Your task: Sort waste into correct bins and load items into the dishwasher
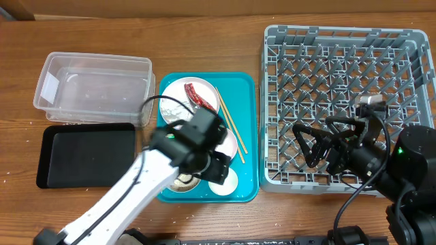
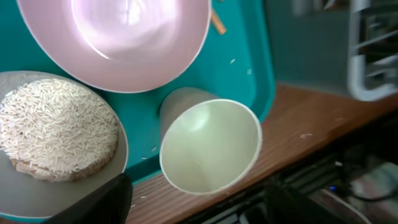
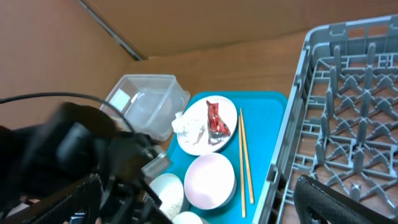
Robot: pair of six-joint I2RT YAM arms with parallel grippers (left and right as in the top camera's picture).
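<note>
Cup (image 2: pixel 210 146) sits at near-right corner of tray (image 2: pixel 245 56). Left tool (image 2: pixel 199 210) straddles it, partly open, gripping nothing. Right tool (image 1: pixel 323 146) is open and empty over rack (image 1: pixel 340 30). Risk: an off-centre close tips the cup off the tray or bumps rice bowl (image 2: pixel 37 193), spilling grains.

Sitting on the tabletop (image 1: pixel 204 41) are one teal tray (image 1: pixel 242 95), one clear tub (image 1: pixel 95 85), one black tray (image 1: pixel 87 155) and one grey dish rack (image 1: pixel 340 75). The teal tray is carrying one plate (image 1: pixel 174 95), one cup (image 2: pixel 210 146) and two bowls: an empty bowl (image 2: pixel 118 37) and a rice bowl (image 2: pixel 62 194). One red wrapper (image 3: pixel 216 120) and one tissue wad (image 3: pixel 188 127) are lying on the plate. Two chopsticks (image 3: pixel 244 155) are lying alongside. One mound of rice (image 2: pixel 56 130) is filling its bowl, and a few stray grains are lying on the tray, too small to count.
</note>
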